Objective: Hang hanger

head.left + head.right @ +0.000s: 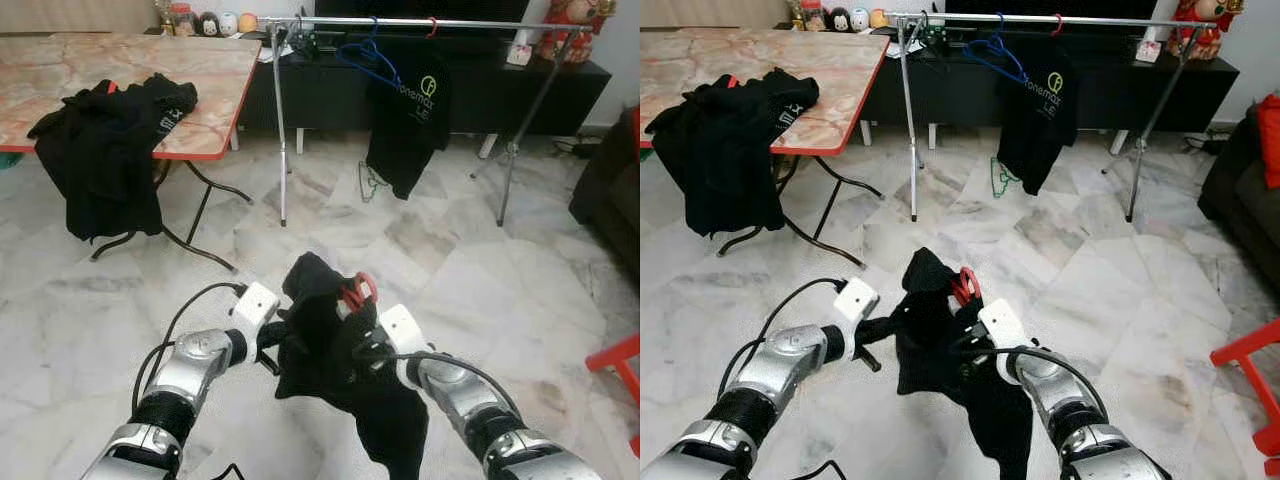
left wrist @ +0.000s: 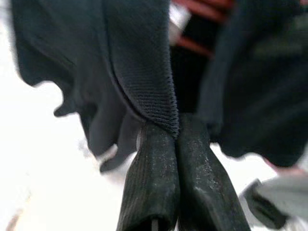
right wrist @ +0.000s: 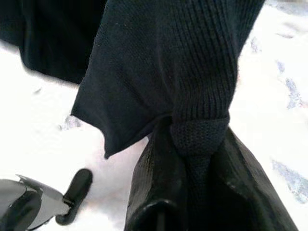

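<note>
I hold a black garment (image 1: 320, 345) low in front of me, above the floor, with a red hanger (image 1: 358, 290) showing at its top. My left gripper (image 2: 163, 137) is shut on a fold of the cloth at its left side. My right gripper (image 3: 192, 132) is shut on a knitted edge of the same garment at its right side. Farther off stands a metal clothes rack (image 1: 400, 22). On its rail hang a black T-shirt (image 1: 408, 125) on a red hanger and an empty blue hanger.
A folding table (image 1: 210, 110) at the left carries a heap of black clothes (image 1: 105, 150) draping over its edge. A green hanger (image 1: 372, 183) lies under the rack. A dark sofa (image 1: 610, 190) and a red stool (image 1: 620, 365) stand at the right. Open marble floor lies between me and the rack.
</note>
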Robot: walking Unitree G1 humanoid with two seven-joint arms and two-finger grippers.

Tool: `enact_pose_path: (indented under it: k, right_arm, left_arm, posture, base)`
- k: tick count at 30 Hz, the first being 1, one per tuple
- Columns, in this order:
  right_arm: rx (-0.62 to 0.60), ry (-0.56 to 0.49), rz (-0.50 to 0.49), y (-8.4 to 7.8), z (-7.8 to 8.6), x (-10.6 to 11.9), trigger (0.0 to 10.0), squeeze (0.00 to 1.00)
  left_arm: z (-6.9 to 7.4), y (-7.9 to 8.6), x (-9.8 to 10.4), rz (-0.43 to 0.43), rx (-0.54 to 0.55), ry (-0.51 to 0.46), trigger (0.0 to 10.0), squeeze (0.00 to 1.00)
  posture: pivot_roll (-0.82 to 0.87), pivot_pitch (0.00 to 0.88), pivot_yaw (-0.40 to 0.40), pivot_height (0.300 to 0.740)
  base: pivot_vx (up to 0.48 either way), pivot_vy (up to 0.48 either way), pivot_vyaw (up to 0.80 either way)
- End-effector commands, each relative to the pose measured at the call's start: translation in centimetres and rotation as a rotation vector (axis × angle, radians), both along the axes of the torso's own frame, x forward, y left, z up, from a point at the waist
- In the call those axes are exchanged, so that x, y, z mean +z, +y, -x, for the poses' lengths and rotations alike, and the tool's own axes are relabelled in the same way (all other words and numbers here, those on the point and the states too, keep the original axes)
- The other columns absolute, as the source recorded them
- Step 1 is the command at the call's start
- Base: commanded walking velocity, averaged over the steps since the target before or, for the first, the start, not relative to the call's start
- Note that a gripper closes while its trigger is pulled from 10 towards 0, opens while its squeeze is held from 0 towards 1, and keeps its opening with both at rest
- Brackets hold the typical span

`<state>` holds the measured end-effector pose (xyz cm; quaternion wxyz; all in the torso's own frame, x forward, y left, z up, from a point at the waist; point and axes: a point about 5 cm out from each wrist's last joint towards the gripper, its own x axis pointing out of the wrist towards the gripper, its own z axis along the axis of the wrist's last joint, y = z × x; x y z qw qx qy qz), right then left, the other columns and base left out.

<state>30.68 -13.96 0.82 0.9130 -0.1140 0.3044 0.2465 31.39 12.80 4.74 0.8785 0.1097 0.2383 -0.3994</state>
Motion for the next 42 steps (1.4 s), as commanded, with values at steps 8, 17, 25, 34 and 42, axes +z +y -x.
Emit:
enact_pose_path:
  k: [8, 17, 25, 34, 42]
  right_arm:
    - [-0.04, -0.071, -0.013, -0.3, -1.4, 1.4, 0.0, 0.0]
    - [-0.019, -0.1, -0.045, 0.0, -1.7, 2.0, 0.0, 0.0]
    - [-0.013, -0.1, -0.031, -0.3, -1.6, 1.9, 0.0, 0.0]
    - [0.074, -0.127, -0.031, 0.0, -1.6, 2.2, 0.0, 0.0]
    - [0.337, -0.151, 0.05, -1.2, -1.0, 2.7, 0.0, 0.0]
  left_arm:
    - [2.0, -0.6, -1.4, -0.101, -0.184, 0.055, 0.0, 0.0]
    - [1.8, -0.7, -2.0, -0.152, -0.137, 0.02, 10.0, 0.0]
    - [2.3, -0.8, -2.3, -0.104, -0.151, 0.035, 10.0, 1.0]
    - [1.9, -0.1, -1.8, -0.088, -0.112, -0.007, 10.0, 1.0]
    - [-1.3, 3.1, 1.9, -0.07, 0.182, -0.272, 10.0, 1.0]
  posture:
    - [-0.08, 0.004, -0.042, 0.74]
    - [-0.08, 0.005, -0.044, 0.74]
    - [-0.08, 0.005, -0.044, 0.74]
    - [-0.08, 0.005, -0.044, 0.74]
    - [-0.08, 0.0, -0.048, 0.74]
  base:
    - [0.0, 0.0, 0.0]
    - [0.0, 0.0, 0.0]
    - [0.0, 0.0, 0.0]
    - [0.0, 0.0, 0.0]
    - [0.0, 0.0, 0.0]
